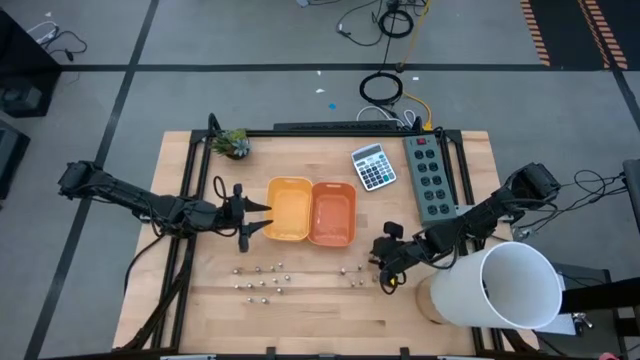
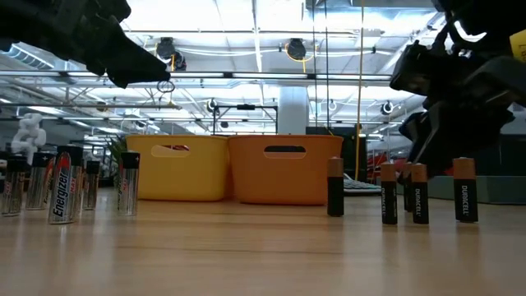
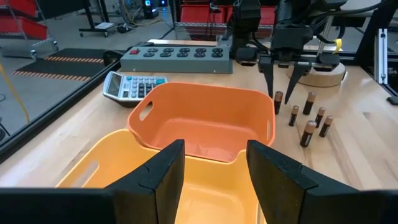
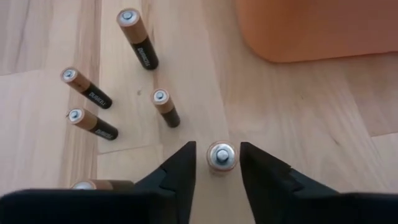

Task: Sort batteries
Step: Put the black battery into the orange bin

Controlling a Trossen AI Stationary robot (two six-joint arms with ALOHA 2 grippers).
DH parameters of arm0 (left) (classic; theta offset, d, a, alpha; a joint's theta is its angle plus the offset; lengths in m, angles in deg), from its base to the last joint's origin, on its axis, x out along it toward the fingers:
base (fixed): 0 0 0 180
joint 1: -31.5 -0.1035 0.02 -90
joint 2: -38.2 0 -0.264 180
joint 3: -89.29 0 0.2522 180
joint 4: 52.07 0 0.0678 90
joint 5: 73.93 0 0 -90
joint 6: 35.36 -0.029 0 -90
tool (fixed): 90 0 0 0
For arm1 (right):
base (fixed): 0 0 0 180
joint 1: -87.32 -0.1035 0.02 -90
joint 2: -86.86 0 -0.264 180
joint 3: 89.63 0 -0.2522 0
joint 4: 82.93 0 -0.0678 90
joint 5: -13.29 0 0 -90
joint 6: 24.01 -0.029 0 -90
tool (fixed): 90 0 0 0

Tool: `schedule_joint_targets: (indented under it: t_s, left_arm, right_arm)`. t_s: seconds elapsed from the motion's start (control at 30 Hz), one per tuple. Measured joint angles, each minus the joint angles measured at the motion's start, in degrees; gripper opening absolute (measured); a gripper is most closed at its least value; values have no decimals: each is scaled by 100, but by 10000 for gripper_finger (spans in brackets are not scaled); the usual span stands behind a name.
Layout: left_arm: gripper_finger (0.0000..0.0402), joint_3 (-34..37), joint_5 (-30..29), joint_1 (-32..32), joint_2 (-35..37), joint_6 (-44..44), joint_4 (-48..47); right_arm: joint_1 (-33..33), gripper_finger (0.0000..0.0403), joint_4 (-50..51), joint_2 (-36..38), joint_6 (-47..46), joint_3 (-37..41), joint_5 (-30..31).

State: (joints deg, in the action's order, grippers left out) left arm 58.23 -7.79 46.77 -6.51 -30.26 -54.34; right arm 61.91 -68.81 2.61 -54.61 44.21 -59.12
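Observation:
Several dark batteries (image 4: 99,99) stand upright on the wood near the orange tray (image 1: 333,213). Several silvery ones (image 1: 258,282) stand left of them, also seen in the low view (image 2: 62,187). My right gripper (image 4: 217,147) points down, open, with one finger on each side of one upright dark battery (image 4: 221,157); I cannot see that either finger touches it. My left gripper (image 3: 214,168) is open and holds nothing. It hovers level over the yellow tray (image 3: 93,171), by its left rim (image 1: 270,212).
The two trays sit side by side at mid table. Behind them lie a grey calculator (image 1: 373,167) and a power strip (image 1: 432,178). A large white roll (image 1: 505,285) lies at the near right, close to my right arm. A small plant (image 1: 233,143) stands at the far left corner.

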Motion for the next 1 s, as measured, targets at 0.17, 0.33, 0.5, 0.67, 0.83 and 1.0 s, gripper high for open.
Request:
schedule_joint_targets:
  t_s: [0.17, 0.33, 0.5, 0.67, 0.83, 1.0]
  left_arm:
    - [182, 0, 2, 2, 0, -6, 0]
    - [182, 0, 4, 2, 0, -50, -2]
    - [182, 0, 4, 2, 0, -44, -2]
    - [182, 0, 56, 0, 0, 59, -55]
    - [182, 0, 72, 1, 0, 59, -90]
    - [182, 0, -84, 1, 0, -215, -75]
  right_arm:
    - [51, 46, -6, -2, 129, 0, -52]
    - [88, 31, -18, 0, 152, -2, -145]
    - [145, 31, 0, 2, 223, -2, -160]
    - [434, 31, 23, 9, 430, -7, -315]
    - [853, 31, 30, 25, 863, -11, -547]
    - [1129, 31, 281, 471, 1262, 13, -573]
